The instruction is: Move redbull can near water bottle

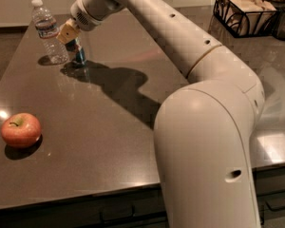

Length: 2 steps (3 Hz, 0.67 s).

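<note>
The water bottle (pixel 47 32), clear with a white cap and a blue-white-red label, stands at the far left of the dark table (pixel 109 127). The redbull can (pixel 78 54), blue and silver, stands upright just right of the bottle, a small gap apart, with its base at the table surface. My gripper (pixel 69 36) reaches in from the upper right and sits over the can's top, opening. The can's top is hidden by the gripper.
A red apple (pixel 21 129) lies near the front left edge of the table. A black wire basket (pixel 242 11) holding boxes stands at the far right. My white arm (pixel 204 127) fills the right foreground and casts a shadow across the table's middle.
</note>
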### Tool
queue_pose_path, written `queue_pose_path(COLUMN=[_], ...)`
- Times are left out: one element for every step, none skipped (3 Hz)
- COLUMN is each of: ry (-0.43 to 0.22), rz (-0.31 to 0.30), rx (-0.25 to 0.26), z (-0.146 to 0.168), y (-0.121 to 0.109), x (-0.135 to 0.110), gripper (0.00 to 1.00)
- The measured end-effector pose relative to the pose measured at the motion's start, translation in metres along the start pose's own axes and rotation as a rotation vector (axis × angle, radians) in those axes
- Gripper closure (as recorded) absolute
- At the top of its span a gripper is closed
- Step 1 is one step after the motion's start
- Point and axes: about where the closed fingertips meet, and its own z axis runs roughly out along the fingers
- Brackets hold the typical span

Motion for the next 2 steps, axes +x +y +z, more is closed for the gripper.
queue_pose_path(ry=[0.002,0.005], rz=[0.0,0.0], rx=[-0.005,-0.009], z=[0.0033,0.0066], y=[0.0013,0.0028], x=[0.0011,0.0018], gripper=[0.14,0.0])
